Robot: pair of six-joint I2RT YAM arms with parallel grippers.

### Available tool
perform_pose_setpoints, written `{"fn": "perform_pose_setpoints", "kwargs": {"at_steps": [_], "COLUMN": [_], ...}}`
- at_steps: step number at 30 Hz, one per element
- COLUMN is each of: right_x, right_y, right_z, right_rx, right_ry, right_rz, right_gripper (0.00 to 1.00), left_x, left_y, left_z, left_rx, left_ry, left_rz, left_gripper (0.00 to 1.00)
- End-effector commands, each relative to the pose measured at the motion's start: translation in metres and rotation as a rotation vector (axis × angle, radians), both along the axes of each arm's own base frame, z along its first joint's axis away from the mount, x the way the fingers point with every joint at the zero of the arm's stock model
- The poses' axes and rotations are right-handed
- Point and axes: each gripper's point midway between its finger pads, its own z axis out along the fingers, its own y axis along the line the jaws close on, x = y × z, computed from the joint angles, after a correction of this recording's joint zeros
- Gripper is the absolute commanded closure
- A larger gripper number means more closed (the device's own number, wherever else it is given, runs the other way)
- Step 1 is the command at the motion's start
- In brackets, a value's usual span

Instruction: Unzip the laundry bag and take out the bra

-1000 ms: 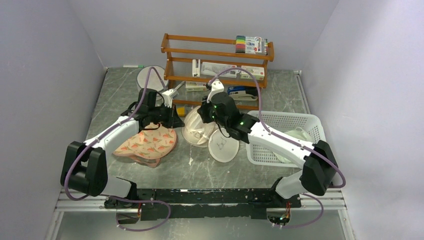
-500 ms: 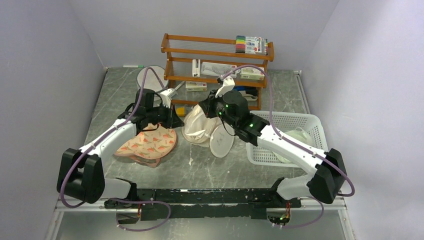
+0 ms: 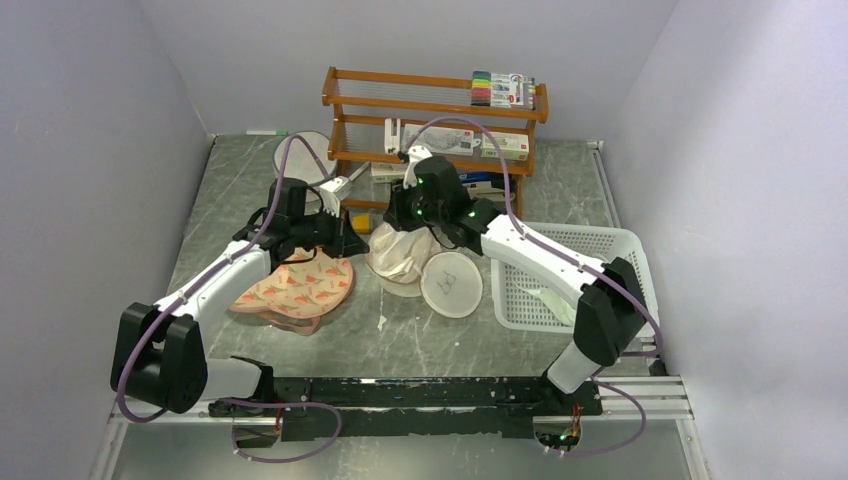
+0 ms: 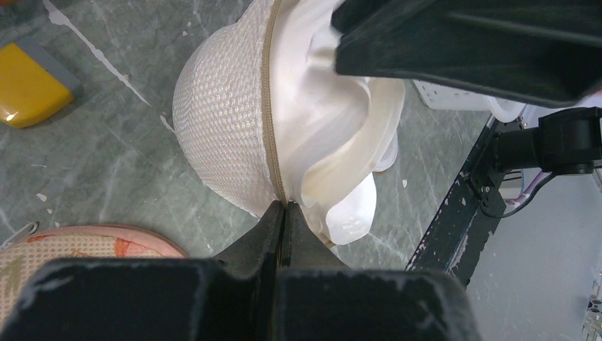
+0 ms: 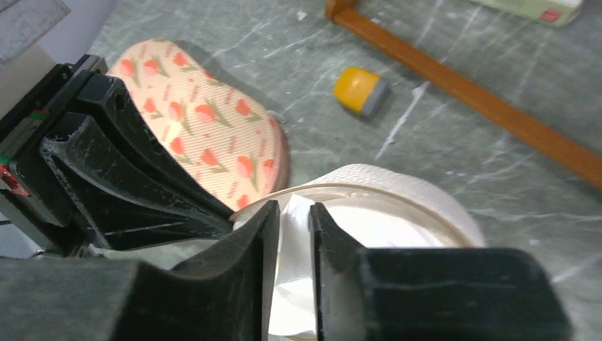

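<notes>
The left end effector (image 4: 282, 213) is clamped tight on the zip seam at the rim of the laundry bag (image 4: 220, 121), whose mesh dome sits on the worktop (image 4: 92, 177) just ahead of its tips. The right end effector (image 5: 292, 227) reaches into the open bag from above, jaws nearly together and opening around a fold of the white bra (image 4: 334, 121) that spills out directly below it, though the contact is partly hidden. A peach printed case (image 5: 206, 135) lies just beside the left end effector.

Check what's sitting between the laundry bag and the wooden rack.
A small yellow-and-grey block, lying clear of both the laundry bag and the wooden rack; the right wrist view shows it.
</notes>
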Motion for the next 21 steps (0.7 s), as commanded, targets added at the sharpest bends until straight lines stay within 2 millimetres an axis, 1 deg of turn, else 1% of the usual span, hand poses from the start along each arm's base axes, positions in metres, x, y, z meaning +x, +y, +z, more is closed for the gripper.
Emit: {"fn": "perform_pose_setpoints", "kwargs": {"at_steps": [1, 4, 5, 8, 10, 13, 15, 18, 20, 21], "right_x": [0.011, 0.007, 0.001, -0.029, -0.051, -0.076, -0.088, -0.089, -0.086, -0.085], "right_y": [-0.031, -0.047, -0.048, -0.046, -0.043, -0.038, -0.033, -0.025, -0.016, -0.008], "right_z": [0.013, 0.025, 0.029, 0.027, 0.019, 0.006, -0.002, -0.006, -0.003, -0.002], "right_rx": [-0.176, -0.251, -0.273, -0.365, -0.442, -0.523, -0.52, -0.413, -0.269, -0.202], "right_ry": [-0.081, -0.144, -0.164, -0.223, -0.251, -0.254, -0.234, -0.183, -0.121, -0.101], "right_rz": [-0.051, -0.078, -0.066, -0.007, 0.022, 0.034, 0.029, -0.069, -0.184, -0.209], "right_gripper": [0.67, 0.49, 0.45, 0.36, 0.31, 0.3, 0.31, 0.37, 0.38, 0.38], "left_x": [-0.002, -0.001, -0.001, 0.0, 0.001, 0.001, 0.001, 0.001, 0.001, 0.001], "left_y": [-0.005, -0.004, -0.004, -0.003, -0.003, -0.004, -0.004, -0.004, -0.004, -0.004], "left_z": [0.006, 0.004, 0.003, 0.002, 0.002, 0.0, 0.0, 0.0, 0.0, 0.0], "left_rx": [-0.024, -0.017, -0.013, -0.007, -0.009, -0.009, -0.008, -0.009, -0.009, -0.009], "left_ry": [-0.03, -0.023, -0.021, -0.019, -0.019, -0.011, -0.009, -0.012, -0.012, -0.011], "left_rz": [-0.036, -0.031, -0.028, -0.023, -0.021, -0.024, -0.025, -0.022, -0.023, -0.023], "left_gripper": [0.93, 0.93, 0.93, 0.93, 0.93, 0.93, 0.93, 0.93, 0.93, 0.93]}}
